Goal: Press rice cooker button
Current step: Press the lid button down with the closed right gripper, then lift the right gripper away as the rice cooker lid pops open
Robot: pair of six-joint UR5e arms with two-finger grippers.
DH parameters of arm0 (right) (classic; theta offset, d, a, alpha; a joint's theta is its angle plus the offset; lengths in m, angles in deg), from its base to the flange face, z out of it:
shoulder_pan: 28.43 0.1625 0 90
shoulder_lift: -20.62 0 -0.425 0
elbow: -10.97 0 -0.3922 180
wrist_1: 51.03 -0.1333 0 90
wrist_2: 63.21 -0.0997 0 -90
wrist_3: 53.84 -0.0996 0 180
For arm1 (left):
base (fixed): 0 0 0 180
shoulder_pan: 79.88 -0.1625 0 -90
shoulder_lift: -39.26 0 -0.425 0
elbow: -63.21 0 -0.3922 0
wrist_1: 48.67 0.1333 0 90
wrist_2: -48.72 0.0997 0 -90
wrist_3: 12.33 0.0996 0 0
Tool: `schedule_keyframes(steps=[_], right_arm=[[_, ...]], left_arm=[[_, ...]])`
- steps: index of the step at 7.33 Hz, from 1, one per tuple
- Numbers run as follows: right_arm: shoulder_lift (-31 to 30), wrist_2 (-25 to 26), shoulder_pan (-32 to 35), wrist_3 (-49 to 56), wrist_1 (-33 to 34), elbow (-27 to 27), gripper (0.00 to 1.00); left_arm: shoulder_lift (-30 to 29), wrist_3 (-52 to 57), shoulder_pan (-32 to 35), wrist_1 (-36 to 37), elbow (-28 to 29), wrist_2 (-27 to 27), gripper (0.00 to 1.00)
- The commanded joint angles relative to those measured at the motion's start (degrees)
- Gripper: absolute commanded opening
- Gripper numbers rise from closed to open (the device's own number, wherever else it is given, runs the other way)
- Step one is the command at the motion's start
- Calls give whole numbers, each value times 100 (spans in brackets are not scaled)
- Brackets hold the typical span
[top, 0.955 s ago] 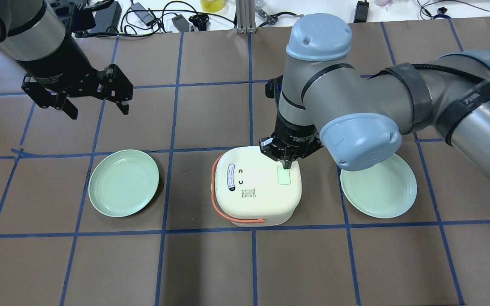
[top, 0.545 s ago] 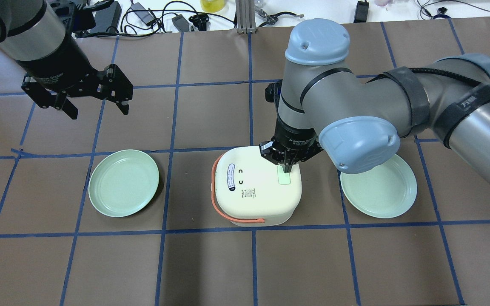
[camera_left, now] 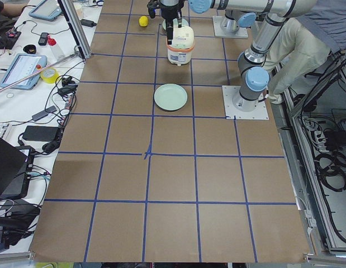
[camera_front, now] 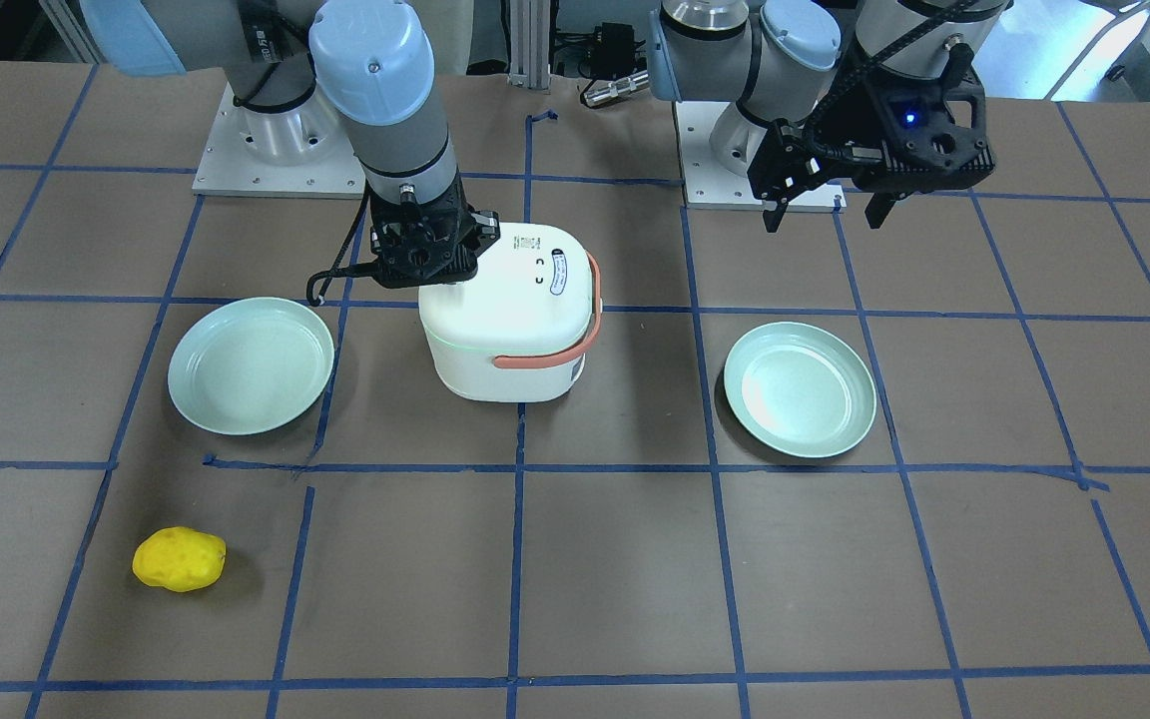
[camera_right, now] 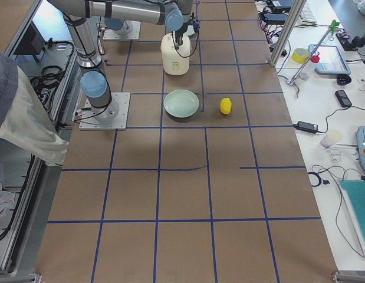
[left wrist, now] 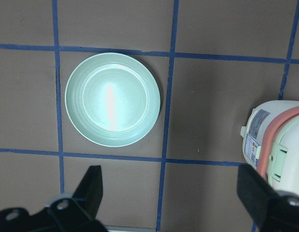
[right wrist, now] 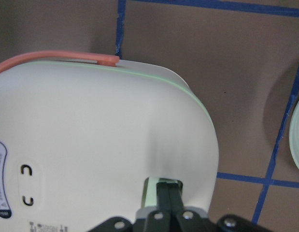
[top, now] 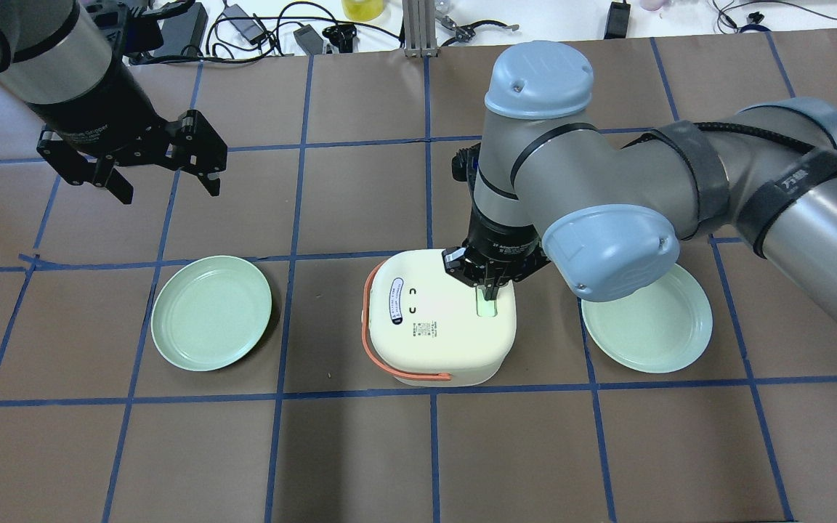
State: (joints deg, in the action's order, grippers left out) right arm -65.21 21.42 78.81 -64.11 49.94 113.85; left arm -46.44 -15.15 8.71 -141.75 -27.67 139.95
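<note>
The glossy cream rice cooker point(top: 433, 330), a rounded box with a coral handle band, sits mid-table between a round pale-green plate point(top: 211, 312) and a twin plate point(top: 647, 327). The right gripper point(top: 490, 292), its black fingers pressed together and holding nothing, sets its tip on the cooker's small rectangular green button point(top: 486, 309). The left gripper point(top: 164, 176) hangs wide open and empty over the matte brown table point(top: 360, 189).

Bright, even overhead light, soft shadows, a glare streak on the plate point(left wrist: 109, 104).
</note>
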Motion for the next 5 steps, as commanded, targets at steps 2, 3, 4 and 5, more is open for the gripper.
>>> schedule_keyframes(steps=[2, 3, 4, 5], right_arm=[[-3, 378, -385, -71, -627, -1046, 100], [-12, 318, -867, 24, -1040, -1512, 100], [-21, 308, -1185, 304, -1210, -1839, 100], [-21, 378, -1362, 568, -1220, -2016, 100]], left_arm=[[0, -8, 0, 0, 0, 0, 100], [0, 0, 0, 0, 0, 0, 100], [0, 0, 0, 0, 0, 0, 100], [0, -8, 0, 0, 0, 0, 100]])
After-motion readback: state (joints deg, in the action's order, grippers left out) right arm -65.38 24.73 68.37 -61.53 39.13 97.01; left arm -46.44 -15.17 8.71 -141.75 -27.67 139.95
